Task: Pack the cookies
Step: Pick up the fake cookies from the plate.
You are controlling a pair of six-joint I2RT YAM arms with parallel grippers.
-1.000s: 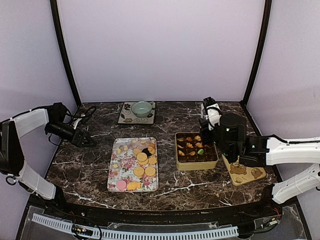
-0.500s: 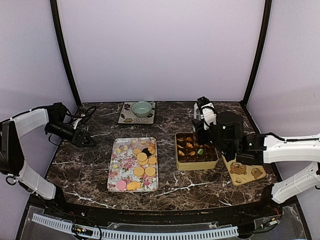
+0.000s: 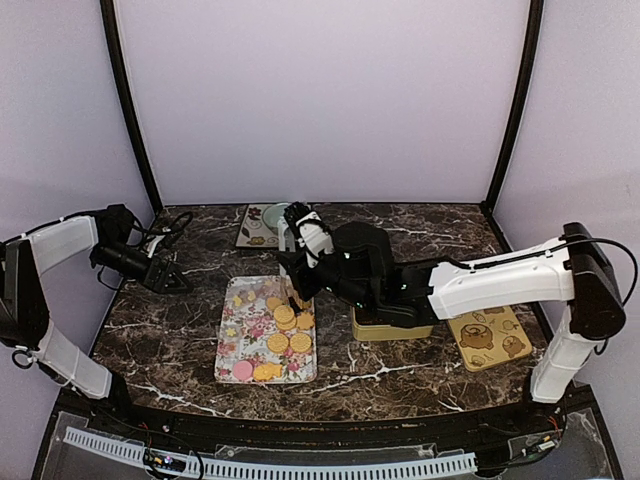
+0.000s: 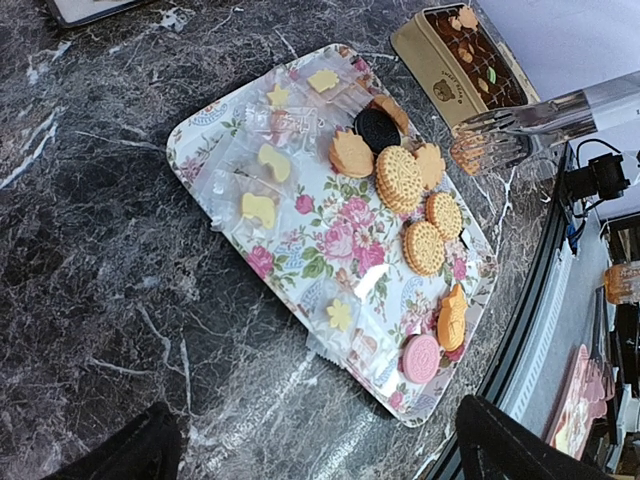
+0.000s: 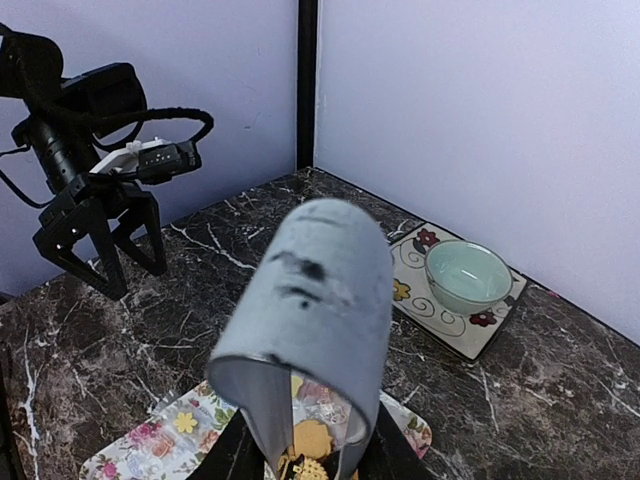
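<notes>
Golden cookies (image 4: 400, 178): loose overlapping pile on the floral tray (image 3: 228, 350), bunched in its far right part. One dark cookie sits among them and a pink one at the near edge. Small wrapped pieces lie on the left half.
Tin (image 4: 440, 85): just right of the tray, some cookies already in it. In the top view the right arm hides most of it.
Right gripper (image 3: 297, 296): tipped nearly level over the tray's far right corner, with the pile straight below.
Right jaw gap: part open. Its own camera is blocked by the pale, clear-ended tongs it holds.
Left gripper (image 3: 177, 284): spread wide and empty, left of the tray and well apart from it, pointing toward it.
Nearer arm: the right, by far.
Axis: the tray's long side runs near to far. The cookies are round and lie flat, so they have no favoured axis and the approach is from above.
Next move (judgement): a short drop onto the pile, then a carry right to the tin.
Risk (judgement): the cookies overlap, so the tongs may catch two.
</notes>
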